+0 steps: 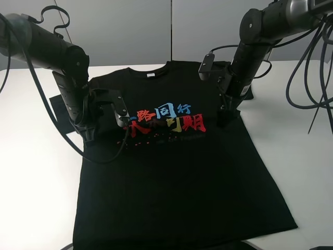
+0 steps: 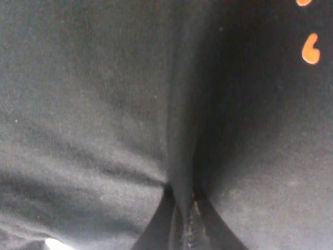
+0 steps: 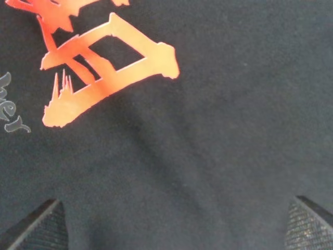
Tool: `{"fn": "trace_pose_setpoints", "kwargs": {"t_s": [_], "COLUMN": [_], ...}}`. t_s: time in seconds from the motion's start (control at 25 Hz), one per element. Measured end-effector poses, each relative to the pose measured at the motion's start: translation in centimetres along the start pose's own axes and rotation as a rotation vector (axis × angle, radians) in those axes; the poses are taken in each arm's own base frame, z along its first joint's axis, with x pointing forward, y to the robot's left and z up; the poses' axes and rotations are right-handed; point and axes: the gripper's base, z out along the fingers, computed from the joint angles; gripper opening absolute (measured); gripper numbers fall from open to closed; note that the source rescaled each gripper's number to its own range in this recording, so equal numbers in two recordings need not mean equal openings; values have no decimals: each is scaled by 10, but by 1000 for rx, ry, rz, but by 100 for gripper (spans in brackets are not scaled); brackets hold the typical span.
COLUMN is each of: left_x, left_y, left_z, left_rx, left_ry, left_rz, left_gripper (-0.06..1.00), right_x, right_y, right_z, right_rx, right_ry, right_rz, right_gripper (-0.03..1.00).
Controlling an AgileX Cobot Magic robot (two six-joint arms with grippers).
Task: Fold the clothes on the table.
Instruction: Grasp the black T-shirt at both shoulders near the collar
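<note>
The black T-shirt [image 1: 177,172] lies flat on the white table [image 1: 31,172], collar with its white label [image 1: 151,74] at the far side. The coloured characters [image 1: 166,119] are across the chest. My left gripper [image 1: 89,135] is down on the shirt's left edge. In the left wrist view it [image 2: 184,234] is shut on a pinched ridge of black fabric [image 2: 179,156]. My right gripper [image 1: 224,120] stands just right of the print. In the right wrist view it [image 3: 171,229] is open, fingertips [image 3: 36,226] wide apart over the cloth [image 3: 208,130] beside a red character [image 3: 104,67].
The shirt's left sleeve [image 1: 58,107] lies out on the table behind my left arm. Loose black cables [image 1: 312,78] hang at the right above the table. The shirt's hem reaches the table's near edge [image 1: 270,240]. A grey wall panel [image 1: 119,31] stands behind.
</note>
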Motion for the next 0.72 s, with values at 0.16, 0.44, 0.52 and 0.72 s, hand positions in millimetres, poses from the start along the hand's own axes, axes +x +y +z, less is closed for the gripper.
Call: {"fn": "trace_pose_setpoints", "kwargs": {"t_s": [0.16, 0.44, 0.52, 0.72], "left_x": [0, -1, -1, -1], "left_y": [0, 0, 1, 1], "left_z": [0, 0, 0, 0], "left_rx": [-4, -5, -6, -8], "left_ry": [-5, -6, -7, -8], "left_rz": [0, 2, 2, 3], "left_gripper": [0, 0, 0, 0], "right_x": [1, 2, 2, 1], "right_y": [0, -3, -4, -8], "right_z": [11, 14, 15, 18], "right_rx": [-21, 0, 5, 28], "right_ry": [19, 28, 29, 35], "right_rz": [1, -14, -12, -29], "right_gripper": [87, 87, 86, 60]}}
